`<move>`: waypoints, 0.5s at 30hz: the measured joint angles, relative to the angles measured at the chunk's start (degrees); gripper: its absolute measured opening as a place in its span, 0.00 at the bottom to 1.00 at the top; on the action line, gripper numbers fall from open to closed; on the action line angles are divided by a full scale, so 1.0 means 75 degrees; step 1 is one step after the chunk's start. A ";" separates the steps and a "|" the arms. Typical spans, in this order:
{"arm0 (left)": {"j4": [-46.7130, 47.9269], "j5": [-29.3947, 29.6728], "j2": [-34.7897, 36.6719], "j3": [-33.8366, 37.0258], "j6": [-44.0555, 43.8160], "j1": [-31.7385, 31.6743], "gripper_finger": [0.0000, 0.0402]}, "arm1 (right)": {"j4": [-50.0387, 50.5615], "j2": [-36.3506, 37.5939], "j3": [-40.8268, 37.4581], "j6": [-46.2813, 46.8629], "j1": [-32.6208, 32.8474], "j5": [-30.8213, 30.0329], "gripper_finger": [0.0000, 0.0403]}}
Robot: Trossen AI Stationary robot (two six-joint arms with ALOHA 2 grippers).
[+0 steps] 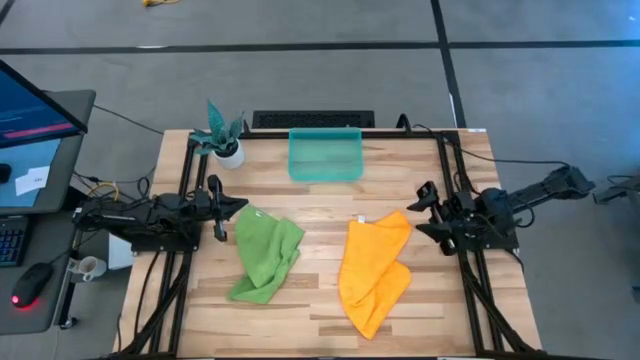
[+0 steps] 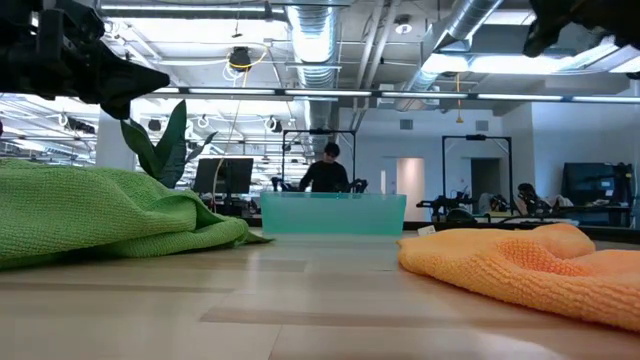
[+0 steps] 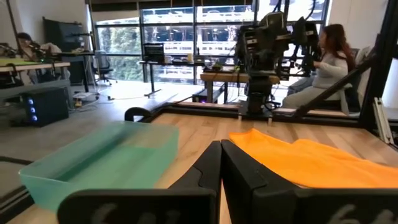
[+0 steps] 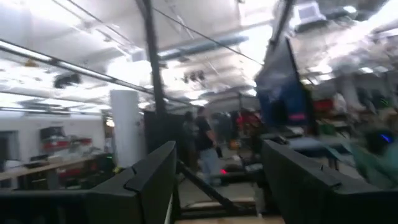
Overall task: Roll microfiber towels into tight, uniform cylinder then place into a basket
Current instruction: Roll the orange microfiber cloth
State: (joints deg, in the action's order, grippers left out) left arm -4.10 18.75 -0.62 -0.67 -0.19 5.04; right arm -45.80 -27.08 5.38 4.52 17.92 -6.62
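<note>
We look down on a pale wooden counter with the left arm parked at one side, the right arm moving at the other, and nothing in their grasp. The left end effector sits at the left edge, just beside the upper corner of the lime green towel; its two dark fingers press flat against each other, fully closed and empty. The right end effector is at the right edge, close to the upper corner of the orange-yellow towel; in its own wrist view the fingers stand wide apart with only the room showing between them, so it grips nothing. Both towels lie loose and crumpled on the counter, not rolled: the green one left of centre, the orange-yellow one right of centre, a strip of bare wood between them. From counter height we see the green towel heaped in soft folds on one side and the orange-yellow one lying lower on the other. The translucent teal basket stands at the far middle of the counter, behind the gap between the towels and apart from both; no towel lies in it. A small white pot with a teal plant stands just left of the basket near the back left corner. Beside the counter, at the left, we see a monitor and a mouse on a desk. In the room beyond, a person sits behind the basket.
</note>
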 joint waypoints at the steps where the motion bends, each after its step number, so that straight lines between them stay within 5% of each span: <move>1: -0.0002 -0.0008 0.0000 0.0000 0.0008 0.0003 0.00 | 0.0054 -0.0228 0.0142 0.0030 0.0048 -0.0301 0.65; 7: 0.0009 -0.0032 0.0000 0.0000 0.0001 0.0000 0.00 | 0.0522 -0.1660 0.1045 0.0007 0.0177 -0.1933 0.65; 15: 0.0035 -0.0068 -0.0003 0.0000 -0.0061 0.0003 0.00 | 0.2890 -0.2744 0.2385 -0.0005 -0.0095 -0.2165 0.65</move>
State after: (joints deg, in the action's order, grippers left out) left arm -3.84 18.24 -0.64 -0.67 -0.64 5.06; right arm -24.12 -47.66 23.27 4.49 17.20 -22.85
